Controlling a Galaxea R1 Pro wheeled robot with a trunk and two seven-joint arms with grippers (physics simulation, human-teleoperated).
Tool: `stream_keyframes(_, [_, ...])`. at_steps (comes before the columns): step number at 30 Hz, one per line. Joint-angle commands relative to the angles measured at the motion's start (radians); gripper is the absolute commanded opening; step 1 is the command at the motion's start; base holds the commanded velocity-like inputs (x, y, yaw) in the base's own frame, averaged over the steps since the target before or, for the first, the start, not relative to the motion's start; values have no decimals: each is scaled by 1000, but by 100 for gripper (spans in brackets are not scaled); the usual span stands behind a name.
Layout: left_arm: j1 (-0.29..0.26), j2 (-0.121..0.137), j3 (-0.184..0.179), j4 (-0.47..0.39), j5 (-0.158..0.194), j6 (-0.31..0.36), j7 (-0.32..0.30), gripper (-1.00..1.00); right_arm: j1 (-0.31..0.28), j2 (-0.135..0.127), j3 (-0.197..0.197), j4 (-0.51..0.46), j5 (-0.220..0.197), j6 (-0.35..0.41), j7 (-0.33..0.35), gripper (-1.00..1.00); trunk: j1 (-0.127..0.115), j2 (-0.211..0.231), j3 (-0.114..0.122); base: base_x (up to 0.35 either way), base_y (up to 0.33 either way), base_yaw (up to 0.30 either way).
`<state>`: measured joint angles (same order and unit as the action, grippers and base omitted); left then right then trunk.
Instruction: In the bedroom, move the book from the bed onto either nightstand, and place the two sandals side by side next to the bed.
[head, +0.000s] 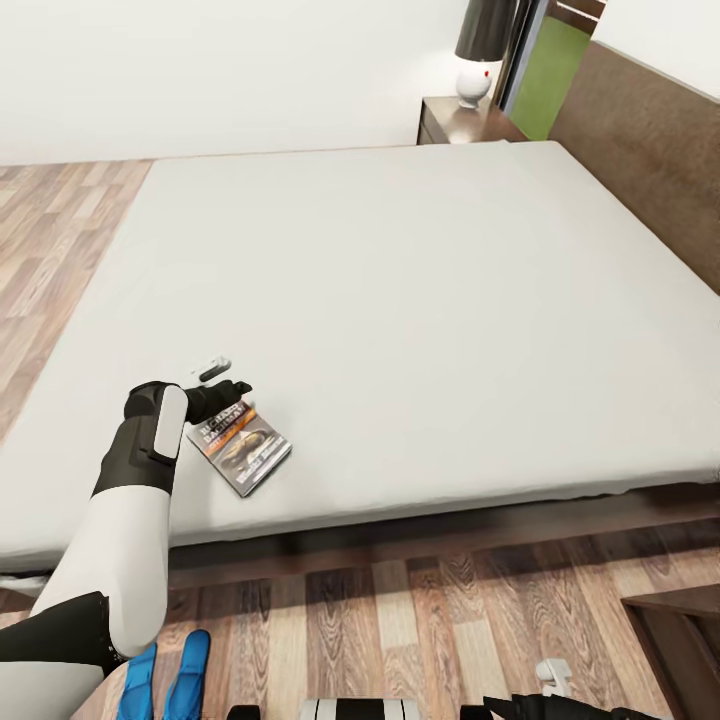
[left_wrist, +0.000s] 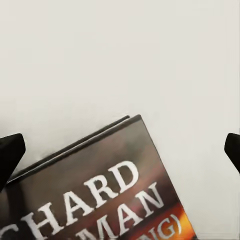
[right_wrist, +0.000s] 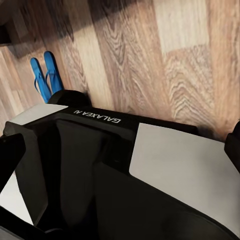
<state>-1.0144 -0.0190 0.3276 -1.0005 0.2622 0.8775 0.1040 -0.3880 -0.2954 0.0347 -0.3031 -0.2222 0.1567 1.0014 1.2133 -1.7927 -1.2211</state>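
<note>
The book (head: 241, 447) lies flat near the front edge of the bed (head: 400, 280), dark cover up with white lettering and an orange band. My left gripper (head: 222, 383) hovers open just over the book's far edge. In the left wrist view the book (left_wrist: 100, 190) lies below and between the spread fingertips (left_wrist: 10, 155) of the left gripper (left_wrist: 120, 152). The two sandals (head: 165, 680) lie side by side on the floor near the bed's front edge, also seen as blue sandals (right_wrist: 45, 75) in the right wrist view. The right gripper (right_wrist: 120, 150) hangs open over my base. The nightstand (head: 465, 120) stands by the headboard.
A lamp (head: 482, 50) with a dark shade stands on the nightstand. A dark wooden piece of furniture (head: 680, 630) juts in at the lower right of the floor. My black and white base (right_wrist: 150, 170) sits just under the right gripper (head: 550, 695). A wood-plank floor surrounds the bed.
</note>
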Motion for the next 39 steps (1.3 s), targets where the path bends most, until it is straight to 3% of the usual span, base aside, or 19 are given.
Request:
stream_keyframes(1, [-1, -1, 2, -1, 11, 4, 9, 100, 0, -1, 4, -1, -10, 10, 2, 100, 0, 0, -1, -135, 0, 0])
stream_keyframes(39, [0, 0, 2, -1, 11, 4, 9, 100, 0, -1, 4, -1, -10, 10, 2, 100, 0, 0, -1, -55, 0, 0])
